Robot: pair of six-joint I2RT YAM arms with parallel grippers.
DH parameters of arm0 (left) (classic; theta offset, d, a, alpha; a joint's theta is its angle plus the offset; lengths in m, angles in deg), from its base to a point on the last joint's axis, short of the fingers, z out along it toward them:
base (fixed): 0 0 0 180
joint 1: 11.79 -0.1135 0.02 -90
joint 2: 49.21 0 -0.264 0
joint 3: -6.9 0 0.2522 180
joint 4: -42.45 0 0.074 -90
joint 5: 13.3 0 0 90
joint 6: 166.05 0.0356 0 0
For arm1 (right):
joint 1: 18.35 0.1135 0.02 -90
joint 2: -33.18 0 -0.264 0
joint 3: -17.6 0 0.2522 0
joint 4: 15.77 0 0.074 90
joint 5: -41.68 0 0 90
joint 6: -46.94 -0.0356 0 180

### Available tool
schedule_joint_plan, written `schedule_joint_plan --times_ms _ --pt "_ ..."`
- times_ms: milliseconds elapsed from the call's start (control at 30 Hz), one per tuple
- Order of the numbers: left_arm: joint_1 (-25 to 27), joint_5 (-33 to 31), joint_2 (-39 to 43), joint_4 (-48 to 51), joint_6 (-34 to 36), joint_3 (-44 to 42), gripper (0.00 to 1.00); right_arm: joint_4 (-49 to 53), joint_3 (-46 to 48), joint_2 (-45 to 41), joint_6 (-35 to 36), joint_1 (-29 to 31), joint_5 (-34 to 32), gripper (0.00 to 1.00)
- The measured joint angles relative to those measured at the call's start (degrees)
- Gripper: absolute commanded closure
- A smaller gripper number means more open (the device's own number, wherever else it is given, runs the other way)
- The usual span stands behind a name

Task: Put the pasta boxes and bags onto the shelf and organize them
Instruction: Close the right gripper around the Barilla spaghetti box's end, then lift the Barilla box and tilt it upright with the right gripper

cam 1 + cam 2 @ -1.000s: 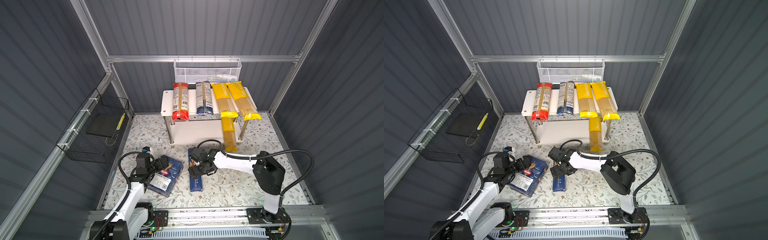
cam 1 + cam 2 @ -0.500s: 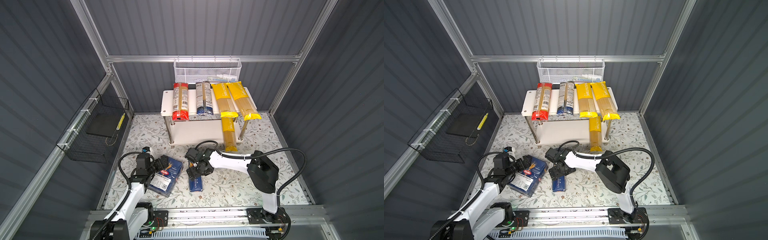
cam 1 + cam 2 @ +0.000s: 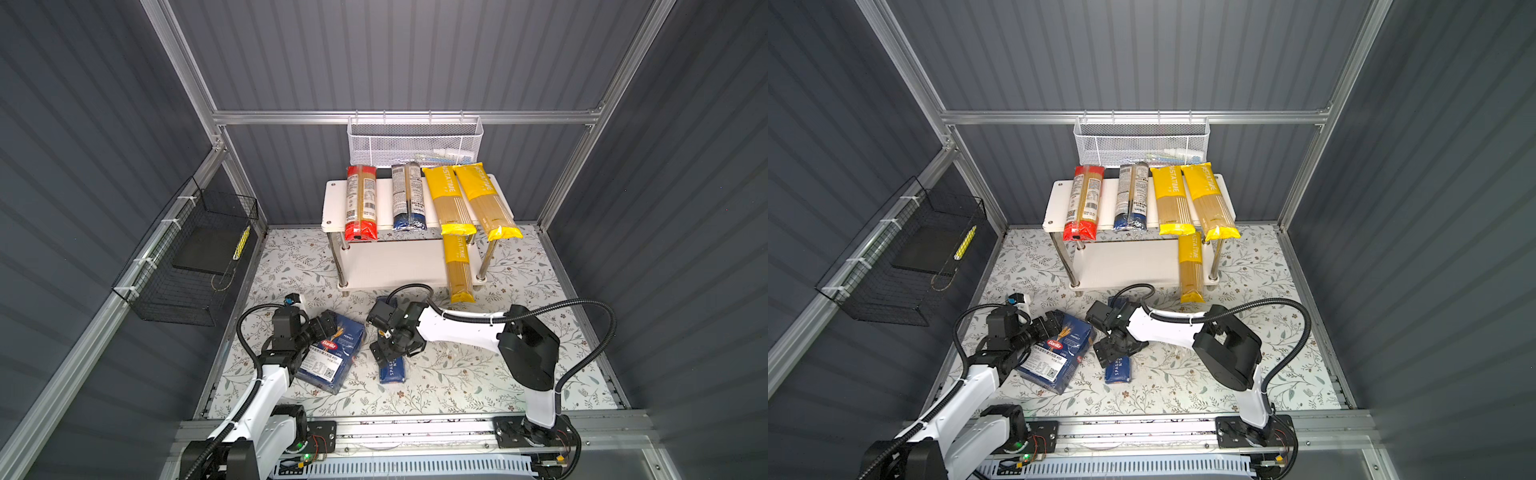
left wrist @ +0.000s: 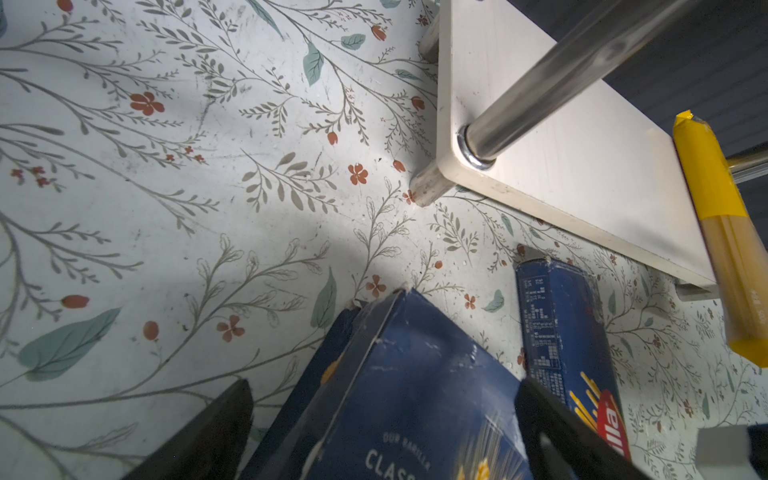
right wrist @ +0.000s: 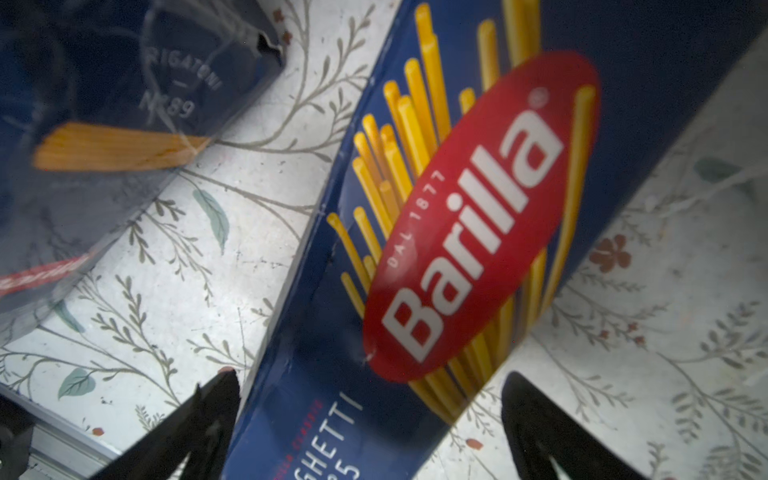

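Over the last second the right pincer (image 5: pixel 370 374) has swung across the narrow spaghetti box (image 5: pixel 457 208), which now lies between its wide-open jaws on the desk (image 5: pixel 208 270), ungripped. The left pincer (image 4: pixel 382 384) flanks the wide box (image 4: pixel 415 415); whether it grips is unclear. Closing seems next.

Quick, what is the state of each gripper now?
Left gripper: astride the wide box, grip cannot be told.
Right gripper: open over the spaghetti box.
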Motion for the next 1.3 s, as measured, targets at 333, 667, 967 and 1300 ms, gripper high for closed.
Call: schedule_joint_plan --times_ms 333,667,967,1300 --pt "0.0 0.0 0.0 0.0 0.0 0.0 0.01 2.6 -2.2 4.5 -0.3 0.2 -0.7 0.01" --pt "0.0 0.0 0.0 -0.1 0.0 0.0 0.01 0.3 7.5 -1.8 -1.6 -0.2 -1.9 0.01" --pt "0.0 0.0 0.0 -0.1 0.0 0.0 0.01 -2.4 11.3 -4.3 -1.7 -0.3 -2.8 0.07" --pt "0.0 0.0 0.0 -0.1 0.0 0.0 0.01 -4.5 13.2 -5.5 -1.4 -0.3 -3.9 0.21"
